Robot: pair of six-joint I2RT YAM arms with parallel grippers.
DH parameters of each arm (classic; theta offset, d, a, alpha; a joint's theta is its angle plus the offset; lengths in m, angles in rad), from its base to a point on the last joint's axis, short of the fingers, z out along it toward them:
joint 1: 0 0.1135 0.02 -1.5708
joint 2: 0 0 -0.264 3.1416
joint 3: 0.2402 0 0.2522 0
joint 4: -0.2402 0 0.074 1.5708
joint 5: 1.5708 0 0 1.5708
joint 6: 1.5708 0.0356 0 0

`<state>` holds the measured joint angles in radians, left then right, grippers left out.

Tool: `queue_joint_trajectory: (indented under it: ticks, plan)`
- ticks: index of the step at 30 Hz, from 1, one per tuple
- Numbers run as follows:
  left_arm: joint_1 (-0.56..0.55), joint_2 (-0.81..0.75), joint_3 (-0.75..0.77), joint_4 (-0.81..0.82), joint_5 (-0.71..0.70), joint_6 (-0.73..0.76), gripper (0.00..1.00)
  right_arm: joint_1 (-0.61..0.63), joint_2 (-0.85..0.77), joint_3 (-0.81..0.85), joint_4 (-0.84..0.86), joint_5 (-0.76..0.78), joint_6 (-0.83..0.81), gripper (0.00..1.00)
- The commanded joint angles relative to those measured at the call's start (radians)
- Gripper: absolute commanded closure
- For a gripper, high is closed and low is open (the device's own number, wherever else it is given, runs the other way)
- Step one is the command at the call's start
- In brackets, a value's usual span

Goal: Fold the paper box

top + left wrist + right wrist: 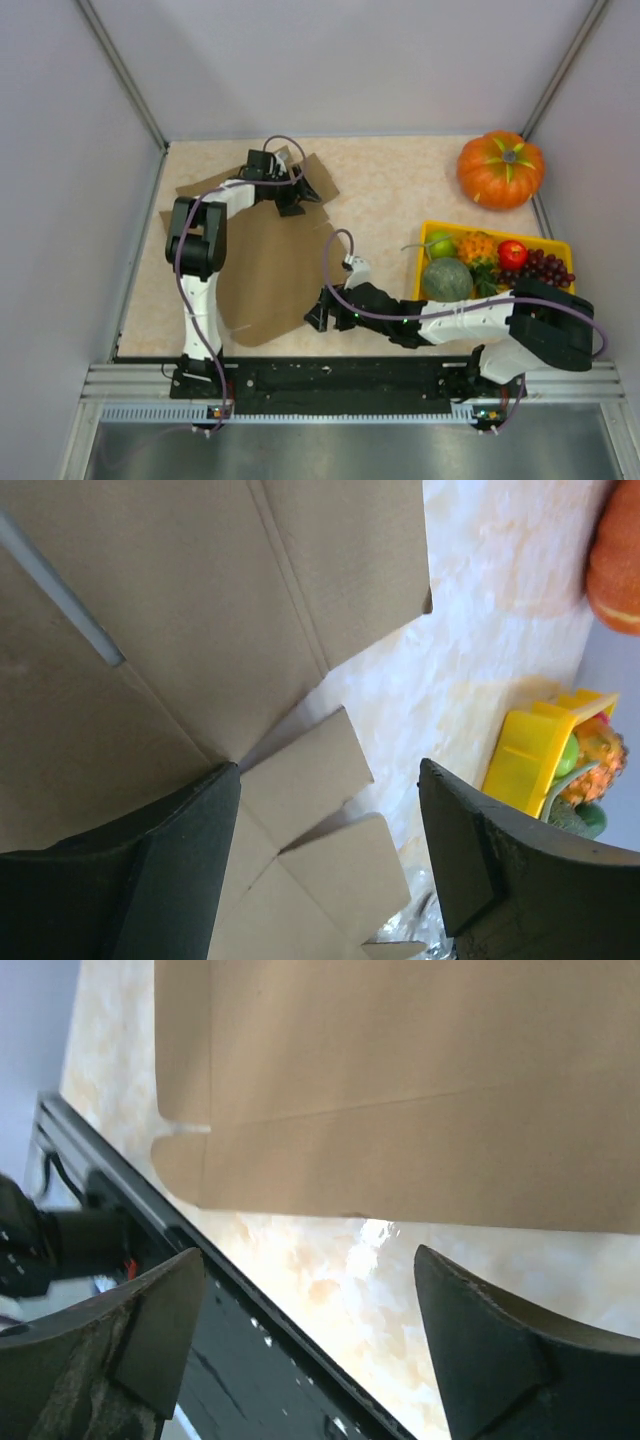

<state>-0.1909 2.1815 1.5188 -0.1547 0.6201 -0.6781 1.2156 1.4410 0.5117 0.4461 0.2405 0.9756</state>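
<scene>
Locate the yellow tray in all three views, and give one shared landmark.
Top external: yellow tray, right side, nearer the arms than the pumpkin.
Left wrist: right edge, just below mid-height.
Right wrist: not in it.
Shared landmark: the paper box, visible in all three.

Probably a robotics lab cell. Plain pale walls (340, 60) box in the table (390, 190), edged by a metal rail (130, 380).
</scene>
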Motion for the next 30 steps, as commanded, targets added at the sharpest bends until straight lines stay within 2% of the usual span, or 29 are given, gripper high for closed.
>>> queue_joint_trajectory:
  ticks: [1, 2, 4, 5, 6, 9, 11, 12, 14, 15, 16, 21, 23, 24, 27, 30]
  plan:
    - [0.001, -0.096, 0.073, -0.184, -0.055, 0.193, 0.22, -0.069, -0.102, 0.105, -0.297, -0.171, -0.288, 0.13]
    - [0.004, -0.183, 0.070, -0.210, -0.075, 0.221, 0.21, -0.106, -0.126, 0.097, -0.313, -0.275, -0.302, 0.13]
    - [0.024, -0.283, 0.040, -0.226, -0.092, 0.270, 0.18, -0.204, -0.209, 0.125, -0.418, -0.303, -0.383, 0.13]
    - [0.031, -0.386, -0.007, -0.226, -0.123, 0.281, 0.17, -0.240, -0.223, 0.151, -0.452, -0.334, -0.420, 0.12]
    - [0.037, -0.434, -0.031, -0.229, -0.140, 0.301, 0.16, -0.289, -0.220, 0.224, -0.533, -0.354, -0.451, 0.11]
    - [0.065, -0.622, -0.152, -0.221, -0.209, 0.295, 0.14, -0.473, -0.164, 0.350, -0.544, -0.406, -0.526, 0.11]
    - [0.080, -0.749, -0.262, -0.203, -0.256, 0.266, 0.13, -0.578, -0.029, 0.436, -0.503, -0.446, -0.590, 0.10]
    - [0.096, -0.790, -0.302, -0.162, -0.290, 0.237, 0.13, -0.603, 0.028, 0.533, -0.494, -0.437, -0.609, 0.11]
    - [0.117, -0.900, -0.419, -0.114, -0.304, 0.195, 0.12, -0.681, 0.220, 0.653, -0.477, -0.443, -0.586, 0.10]
    - [0.132, -0.929, -0.448, -0.082, -0.283, 0.160, 0.13, -0.711, 0.286, 0.782, -0.468, -0.486, -0.565, 0.11]
    - [0.134, -0.957, -0.497, -0.066, -0.270, 0.146, 0.12, -0.731, 0.429, 0.847, -0.454, -0.563, -0.516, 0.13]
    - [0.131, -1.104, -0.621, 0.013, -0.154, 0.100, 0.14, -0.786, 0.772, 1.260, -0.454, -0.607, -0.390, 0.15]
    - [0.131, -1.147, -0.647, -0.022, -0.152, 0.113, 0.14, -0.794, 0.919, 1.384, -0.501, -0.626, -0.362, 0.17]
    - [0.131, -1.160, -0.652, -0.044, -0.157, 0.135, 0.14, -0.795, 0.959, 1.494, -0.526, -0.621, -0.359, 0.18]
    - [0.131, -1.210, -0.663, -0.114, -0.158, 0.164, 0.14, -0.797, 1.111, 1.664, -0.575, -0.622, -0.354, 0.20]
    - [0.133, -1.258, -0.671, -0.169, -0.154, 0.187, 0.15, -0.794, 1.202, 1.731, -0.511, -0.688, -0.299, 0.28]
